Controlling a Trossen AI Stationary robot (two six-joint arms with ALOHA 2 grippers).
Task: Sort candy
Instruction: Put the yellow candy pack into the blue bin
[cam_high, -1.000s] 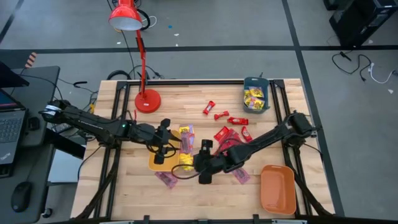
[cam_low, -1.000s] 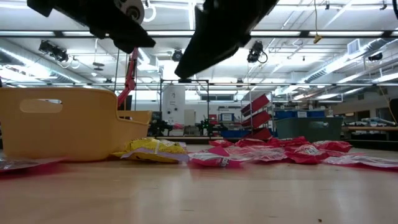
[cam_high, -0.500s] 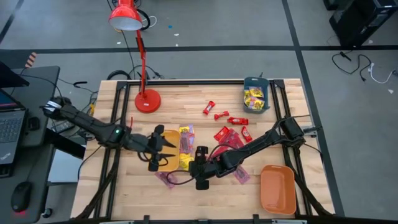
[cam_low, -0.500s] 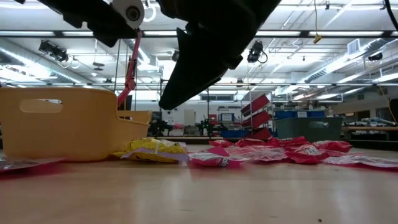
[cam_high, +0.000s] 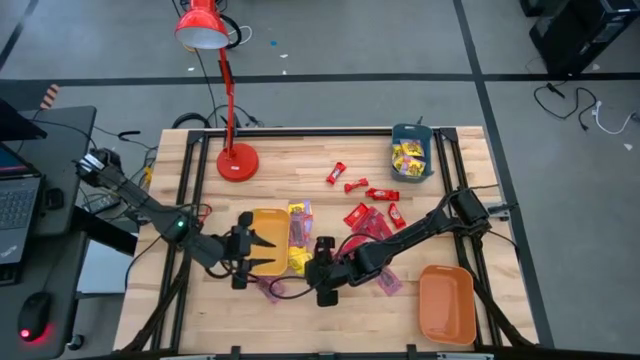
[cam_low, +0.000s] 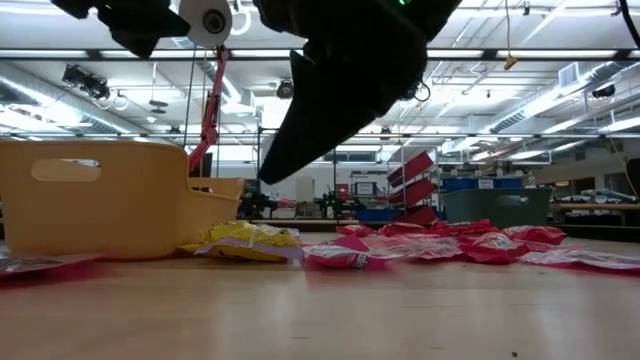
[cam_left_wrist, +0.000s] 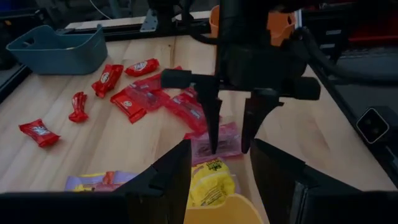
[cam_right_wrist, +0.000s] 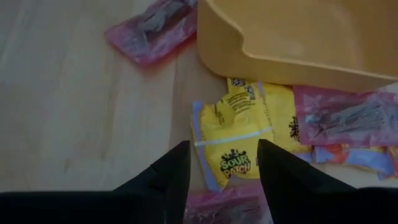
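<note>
Right pincer (cam_high: 322, 283) hangs fingers spread, empty, over a yellow packet (cam_right_wrist: 239, 142) lying flat on the surface just beside the yellow tray (cam_high: 270, 224); pink packets (cam_right_wrist: 157, 30) flank it. Left pincer (cam_high: 240, 262) sits open and empty at the tray's near edge, facing the right one. Both arms reach toward the middle. Red candies (cam_high: 372, 218) cluster behind; orange tray (cam_high: 446, 303) stands well apart.
</note>
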